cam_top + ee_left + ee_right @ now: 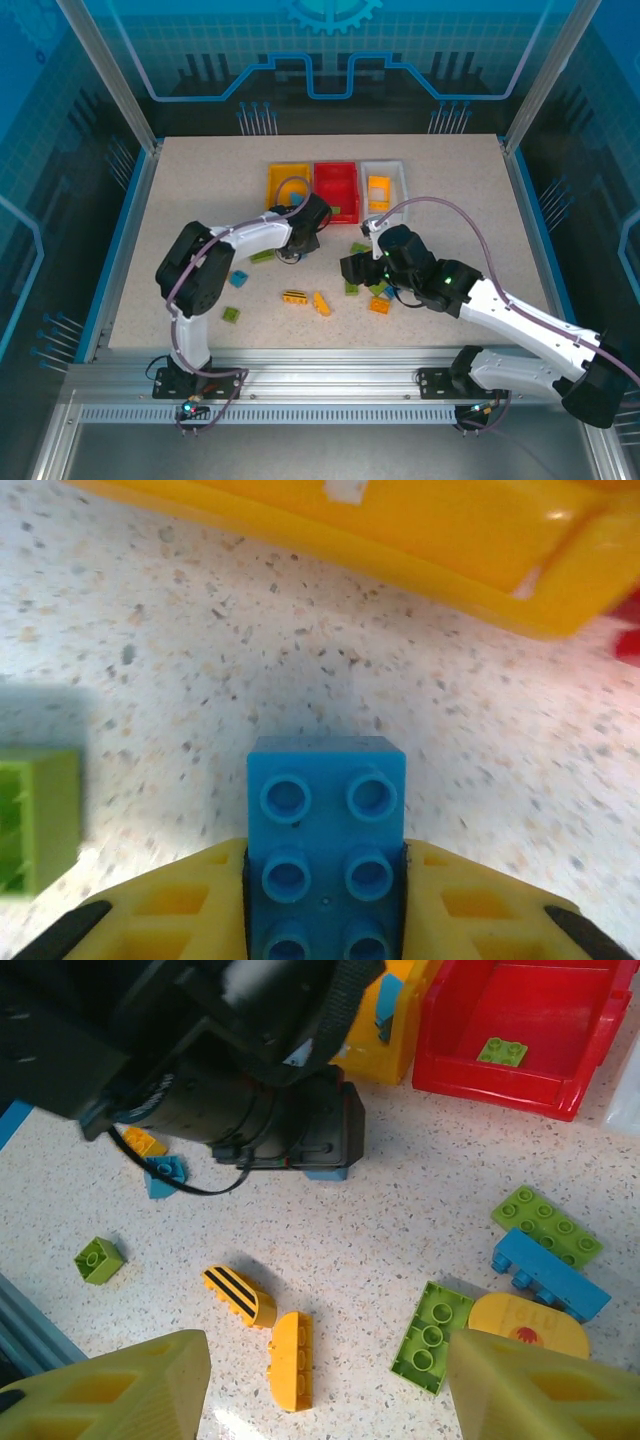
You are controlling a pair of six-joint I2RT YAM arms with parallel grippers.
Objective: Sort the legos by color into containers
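Blue brick (326,850): studs up, clamped between the yellow fingers (170,905) of the left gripper (326,910), on the near side of the yellow-orange bin (420,530).
Left claw: narrow, closed on that brick; whether the brick touches the table (200,660) I cannot tell.
Green brick (40,815): just to the left of the held brick, apart from it.
Right gripper (330,1400): fingers spread wide with nothing between them, hanging over the loose bricks.
Under the right claw: yellow-black striped brick (240,1295) next to an orange curved brick (291,1360); a green plate (432,1335) beside a yellow rounded piece (528,1325); a long blue brick (550,1275).
Red bin (520,1085): holds a small green plate (502,1052).
White bin (400,180): holds a yellow piece (378,190).
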